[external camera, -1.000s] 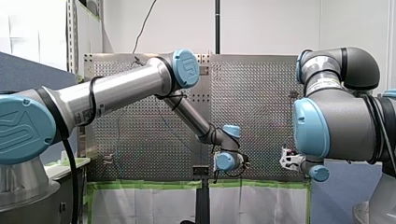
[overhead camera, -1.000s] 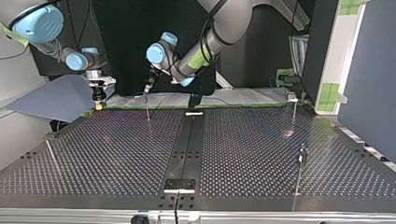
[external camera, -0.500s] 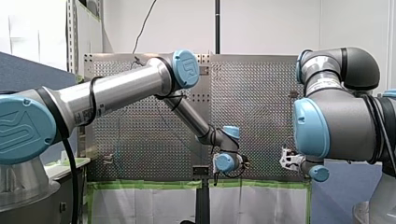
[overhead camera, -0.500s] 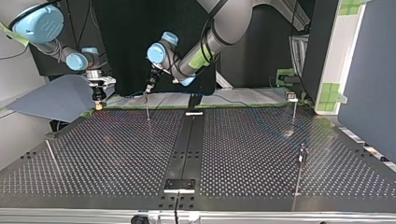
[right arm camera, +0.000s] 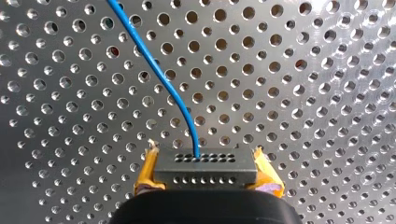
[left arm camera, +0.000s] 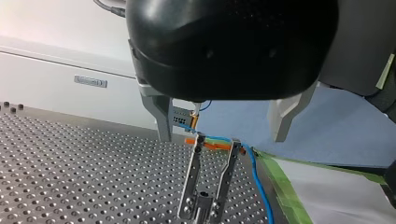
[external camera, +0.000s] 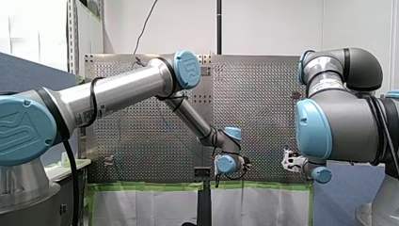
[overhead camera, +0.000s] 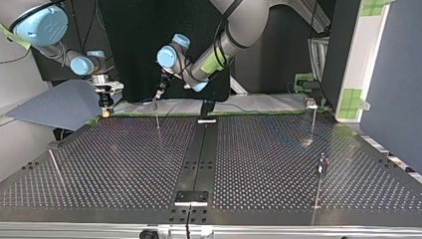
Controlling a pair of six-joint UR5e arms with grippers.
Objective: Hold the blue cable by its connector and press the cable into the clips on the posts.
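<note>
Yellow pads of my right gripper (right arm camera: 206, 175), at the top view's upper left, are clamped on the black connector (right arm camera: 205, 163). The blue cable (right arm camera: 161, 70) runs ahead from it. My left gripper (left arm camera: 222, 136) hangs with fingers apart above a clip post (left arm camera: 211, 177), the cable passing its top.

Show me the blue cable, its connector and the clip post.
blue cable (right arm camera: 161, 74): right wrist view, middle of its run.
connector (right arm camera: 205, 169): right wrist view, its black face.
clip post (left arm camera: 193, 172): left wrist view, one metal prong.

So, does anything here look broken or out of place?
Nothing stands out. My right claw grips the black perforated connector block squarely between its yellow pads, and the thin blue cable leaves it in a smooth curve, unkinked.
</note>
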